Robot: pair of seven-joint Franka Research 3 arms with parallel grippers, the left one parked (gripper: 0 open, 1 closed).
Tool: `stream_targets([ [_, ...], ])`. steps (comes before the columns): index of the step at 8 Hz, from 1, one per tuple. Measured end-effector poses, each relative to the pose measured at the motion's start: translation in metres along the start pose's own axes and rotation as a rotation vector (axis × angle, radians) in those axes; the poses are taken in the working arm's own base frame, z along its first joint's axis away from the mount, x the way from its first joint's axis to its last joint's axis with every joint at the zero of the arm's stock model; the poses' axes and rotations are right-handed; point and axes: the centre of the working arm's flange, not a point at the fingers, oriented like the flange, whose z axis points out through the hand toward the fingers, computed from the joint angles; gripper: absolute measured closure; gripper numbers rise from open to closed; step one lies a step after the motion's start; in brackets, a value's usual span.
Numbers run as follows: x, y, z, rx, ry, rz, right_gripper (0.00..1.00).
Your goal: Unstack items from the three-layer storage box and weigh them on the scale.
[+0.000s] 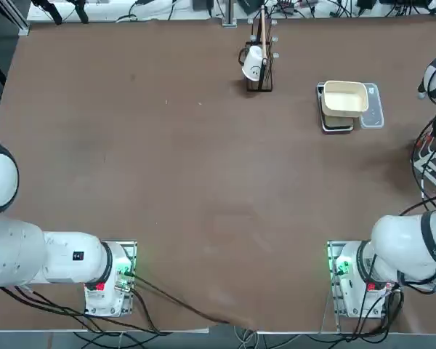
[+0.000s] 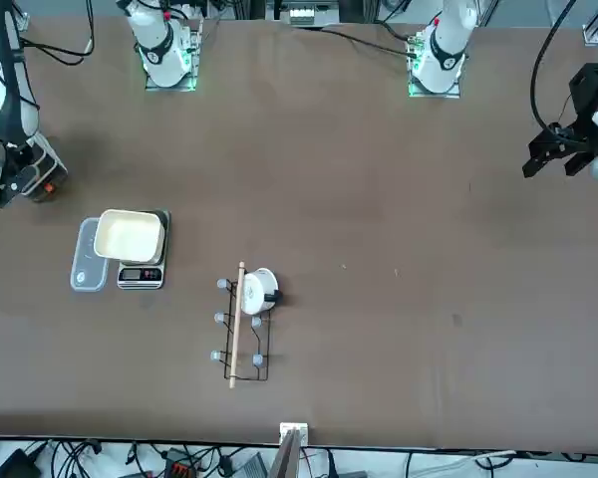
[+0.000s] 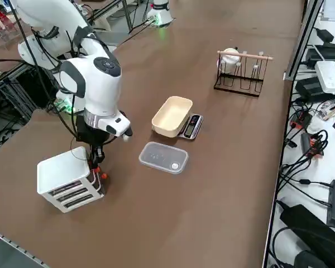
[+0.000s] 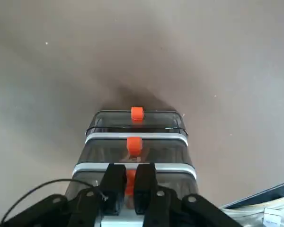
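Right side view: your right pincer (image 3: 95, 162) sits at the three-layer storage box (image 3: 70, 181) near the tabletop (image 3: 223, 184) edge, well apart from the scale (image 3: 191, 126); pulling could drag the whole box. Wrist view: fingers (image 4: 114, 184) pinch the top drawer's orange tab (image 4: 129, 182); so small a hold may slip.

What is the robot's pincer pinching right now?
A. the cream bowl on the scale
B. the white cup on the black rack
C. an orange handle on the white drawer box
C: the right pincer has its two black fingers closed around the top orange handle of the storage box.
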Motion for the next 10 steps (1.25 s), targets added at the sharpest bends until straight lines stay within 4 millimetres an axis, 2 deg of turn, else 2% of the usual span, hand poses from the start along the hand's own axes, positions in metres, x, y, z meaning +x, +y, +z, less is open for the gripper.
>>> stream_targets([
  [7,0.003,0.001,-0.004,-0.001,0.012,0.013,0.88],
  [8,0.012,0.0,-0.011,-0.006,0.028,0.009,0.88],
  [10,0.053,-0.008,-0.037,-0.031,0.071,-0.028,0.88],
])
